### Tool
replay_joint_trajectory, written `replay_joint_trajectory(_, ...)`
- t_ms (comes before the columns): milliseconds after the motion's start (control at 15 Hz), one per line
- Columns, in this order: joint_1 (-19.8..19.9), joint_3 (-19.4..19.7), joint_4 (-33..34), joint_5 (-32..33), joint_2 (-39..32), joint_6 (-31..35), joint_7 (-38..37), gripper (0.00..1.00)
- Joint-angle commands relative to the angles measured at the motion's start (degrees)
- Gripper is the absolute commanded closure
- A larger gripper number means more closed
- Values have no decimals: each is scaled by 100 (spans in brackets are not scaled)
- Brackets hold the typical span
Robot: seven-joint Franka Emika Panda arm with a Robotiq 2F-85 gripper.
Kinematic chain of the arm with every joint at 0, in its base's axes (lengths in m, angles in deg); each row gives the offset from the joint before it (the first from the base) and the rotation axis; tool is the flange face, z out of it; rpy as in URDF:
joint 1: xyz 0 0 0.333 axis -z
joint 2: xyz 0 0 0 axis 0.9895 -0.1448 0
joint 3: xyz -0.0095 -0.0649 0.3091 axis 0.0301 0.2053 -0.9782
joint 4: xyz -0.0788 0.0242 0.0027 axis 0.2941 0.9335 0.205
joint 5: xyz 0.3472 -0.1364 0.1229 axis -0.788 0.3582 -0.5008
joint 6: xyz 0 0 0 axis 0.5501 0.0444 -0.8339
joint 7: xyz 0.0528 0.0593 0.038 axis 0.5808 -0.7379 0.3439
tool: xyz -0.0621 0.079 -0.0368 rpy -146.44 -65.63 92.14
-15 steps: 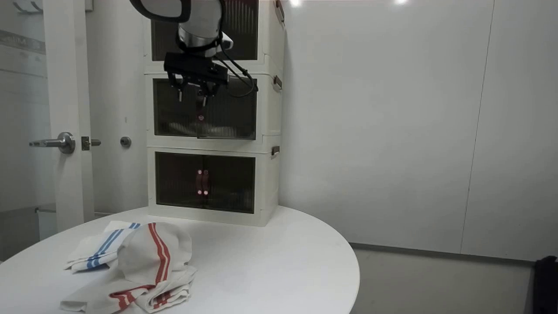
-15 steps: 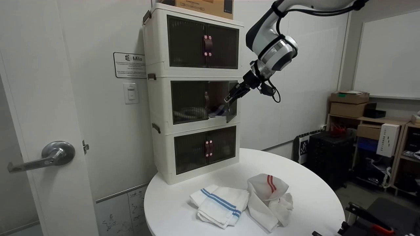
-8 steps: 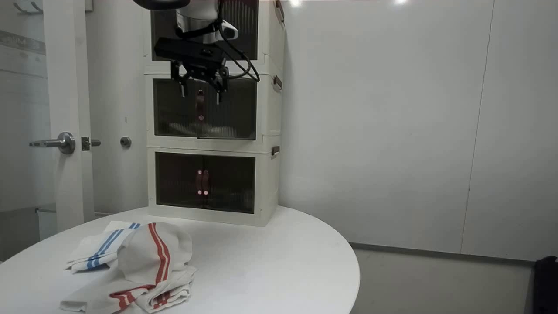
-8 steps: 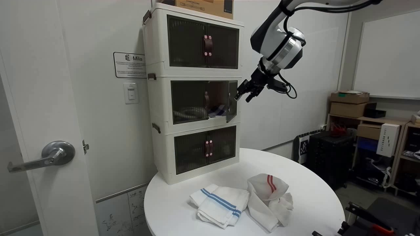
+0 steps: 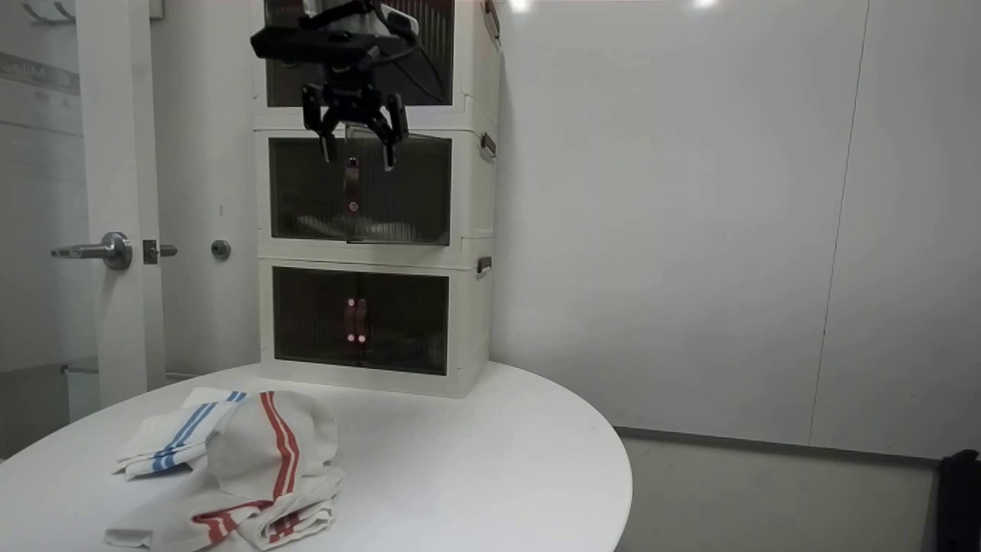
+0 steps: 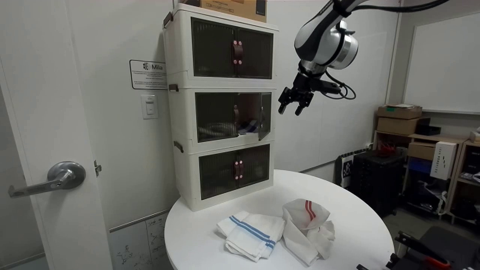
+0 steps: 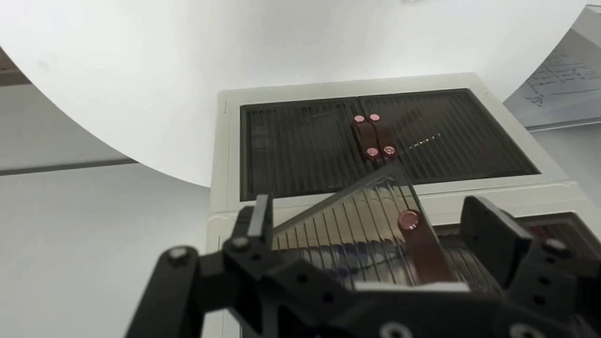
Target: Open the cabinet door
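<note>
The cabinet door [image 6: 265,118] is the right-hand dark see-through panel of the middle white unit. In an exterior view it stands partly swung outward, with a gap showing the inside. It also shows in an exterior view [image 5: 406,207] and, with its reddish-brown handle [image 7: 425,249], in the wrist view [image 7: 347,216]. My gripper [image 6: 290,110] is open and empty, apart from the door, and points downward. In an exterior view the gripper [image 5: 359,156] overlaps the door's upper part. In the wrist view the door shows beyond and between the spread fingers of the gripper [image 7: 371,211].
The middle unit's left door [image 6: 215,118] is shut. The top unit [image 6: 232,48] and bottom unit [image 6: 235,168] have shut doors. A blue-striped towel [image 6: 253,232] and a red-striped towel [image 6: 307,225] lie on the round white table [image 6: 360,232]. A cardboard box [image 6: 236,8] sits on top.
My gripper has moved away from the door and upward, and has tilted to point more downward. Its fingers show wider apart than one second ago. The door has not visibly moved.
</note>
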Motion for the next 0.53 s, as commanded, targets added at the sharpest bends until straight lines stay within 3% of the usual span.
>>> replay_joint_trajectory(0,-173,-245,622,1080,450,-1415,-1298,0)
replay_joint_trajectory(200,-359,-538,1504,1526,327,-2602,-1998,0)
replay_joint_trajectory(467,-492,-729,2479,1535,-138,-3291,-2977,0)
